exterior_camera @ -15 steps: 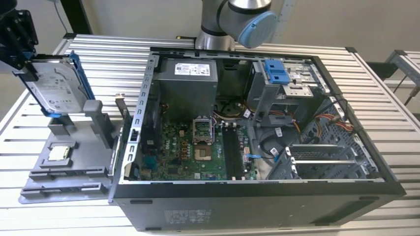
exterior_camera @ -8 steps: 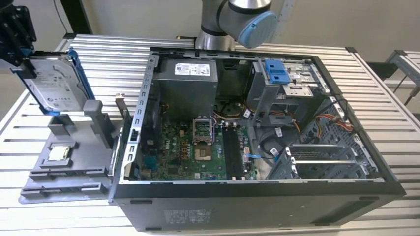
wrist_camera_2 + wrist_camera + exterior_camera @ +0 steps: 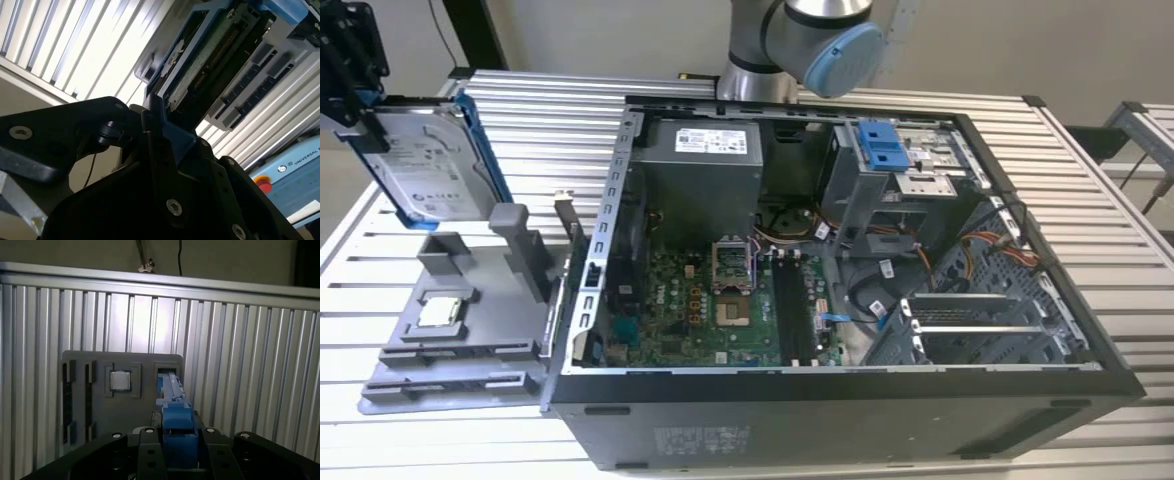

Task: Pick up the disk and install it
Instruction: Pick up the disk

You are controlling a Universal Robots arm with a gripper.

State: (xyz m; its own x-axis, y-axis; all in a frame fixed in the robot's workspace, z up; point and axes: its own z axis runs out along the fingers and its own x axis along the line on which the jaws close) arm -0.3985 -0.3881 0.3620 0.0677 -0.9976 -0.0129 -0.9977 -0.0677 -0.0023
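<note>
At ten o'clock of the case (image 3: pixel 854 400), one disk (image 3: pixel 434 165) is clamped by the gripper (image 3: pixel 360 112), with its long axis running eleven to five o'clock. One chip (image 3: pixel 440 311) is seated in the tray (image 3: pixel 467 352).

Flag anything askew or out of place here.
The flat silver-grey metal hard drive in its blue plastic carrier rail hangs tilted at the exterior view's left, clamped in the black gripper over the grey plastic tray, outside the open black computer case. Nothing looks spilled or damaged.
</note>
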